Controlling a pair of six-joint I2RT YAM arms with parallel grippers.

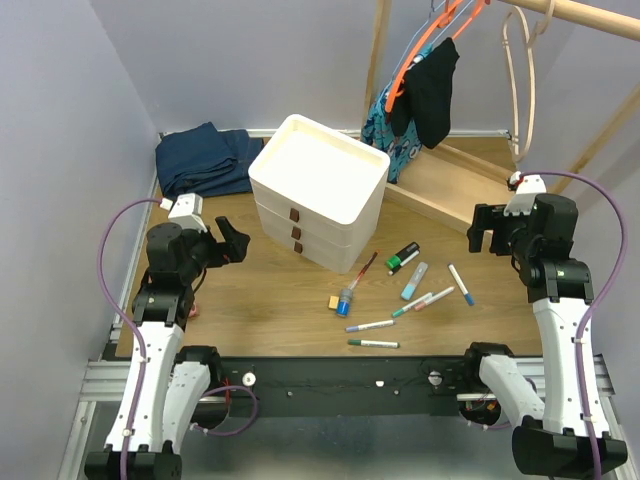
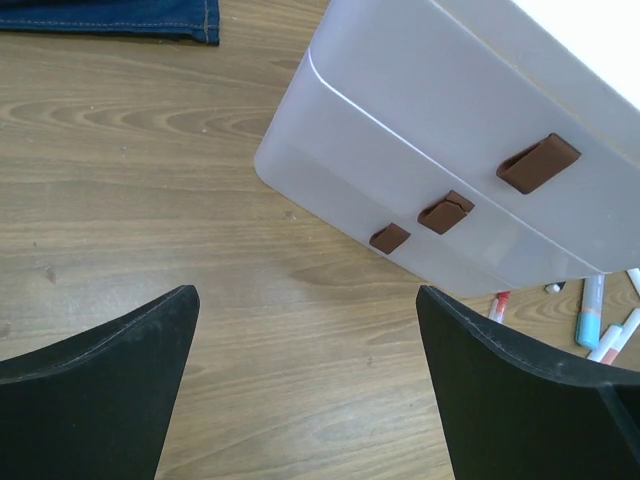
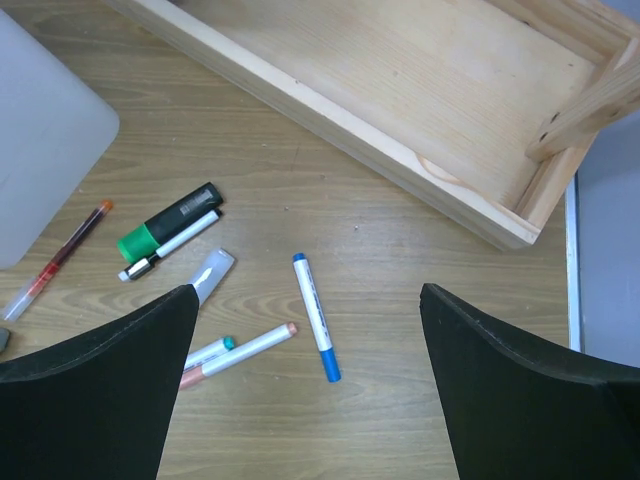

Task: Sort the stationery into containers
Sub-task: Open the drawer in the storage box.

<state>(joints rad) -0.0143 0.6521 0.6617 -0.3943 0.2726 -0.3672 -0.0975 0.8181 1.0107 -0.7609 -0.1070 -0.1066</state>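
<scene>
Pale lavender walls boxed in the wooden surface [image 1: 270, 310] where two robot arms waited with the sorting not yet begun. At far left, folded dark blue denim [image 1: 205, 160] lay in the back corner. The left hand [image 1: 236, 242] hung with its fingers spread and empty, pointed at the white stack of three drawers [image 1: 318, 195], all of them closed, their red-brown handles [image 2: 537, 163] facing it at close range in the wrist view.

Just right of the stack's front corner, the stationery lay loose on the boards: a tiny yellow block [image 1: 333, 301] touching or just beside a blue-capped bottle [image 1: 346, 300], a red pen [image 1: 362, 269] slanting up toward the drawers, a black-green marker [image 1: 404, 257], and several slim white markers [image 1: 373, 325] fanned out nearer the arms, one blue-tipped marker [image 3: 316, 315] lying apart toward the right. Behind them a long wooden tray [image 3: 420, 120] sat empty, with clothes on hangers [image 1: 425, 85] above.

At right, the right hand [image 1: 485, 231] likewise hovered spread and empty, above the scatter.

A clean first step would probably have one hand draw a drawer by its handle while the other took an isolated item, such as the blue-tipped marker, across its barrel; the crossed markers and the bottle pressed against the block looked likelier to roll or shift if taken first.
</scene>
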